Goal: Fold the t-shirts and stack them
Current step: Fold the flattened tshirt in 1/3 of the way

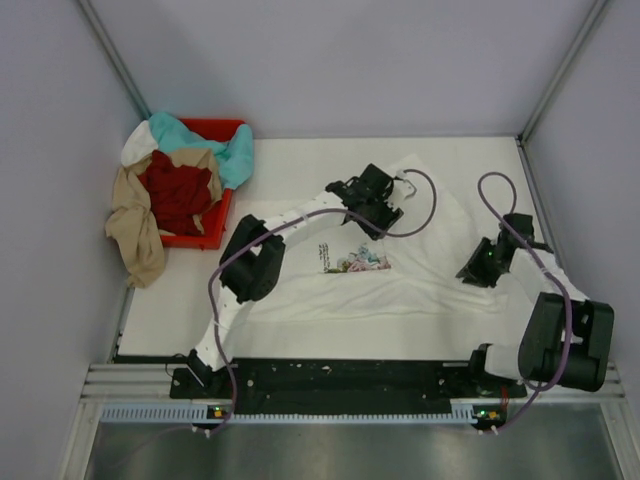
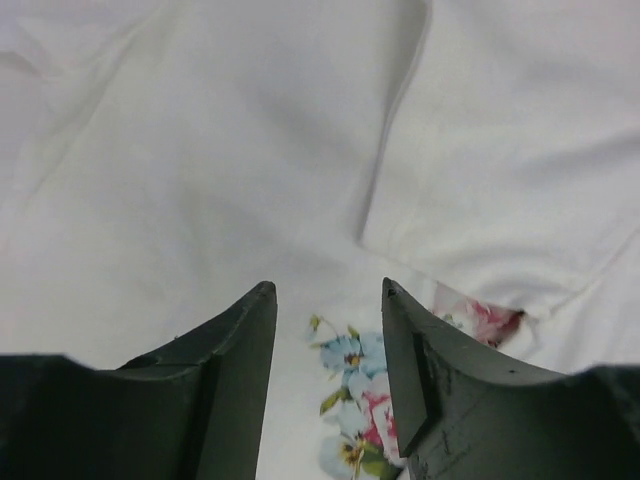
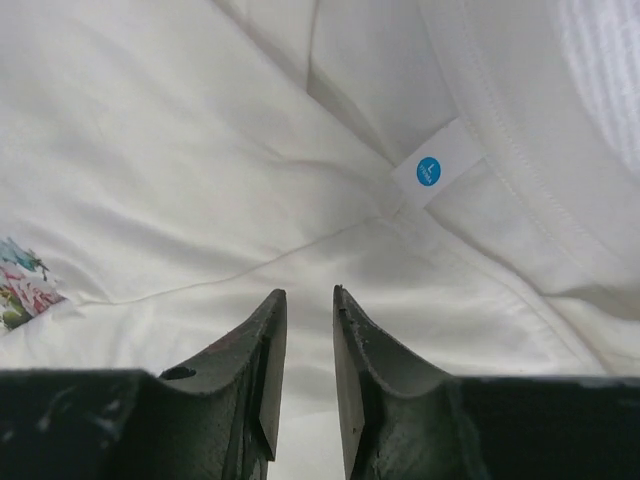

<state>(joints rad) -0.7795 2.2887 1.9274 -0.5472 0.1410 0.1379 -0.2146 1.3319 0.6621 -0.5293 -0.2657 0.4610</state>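
White tee lies spread over the tabletop's middle and right, print up; left gripper above the print, jaws apart, empty; right gripper over the tee's right side, jaws narrowly apart, empty; other tees heaped in the bin, far left corner.

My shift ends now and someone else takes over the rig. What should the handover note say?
Left claw: open, empty, over the white tee near its flower print.
Right claw: slightly open, empty, over the same tee by the neck label.
White tee lies spread on the table, with a flap over part of the print; fold unfinished.
Teal, dark red, tan and cream tees are heaped, unfolded, in and over the bin.
Nothing stacked yet. Left: finish this fold, then do the rest.
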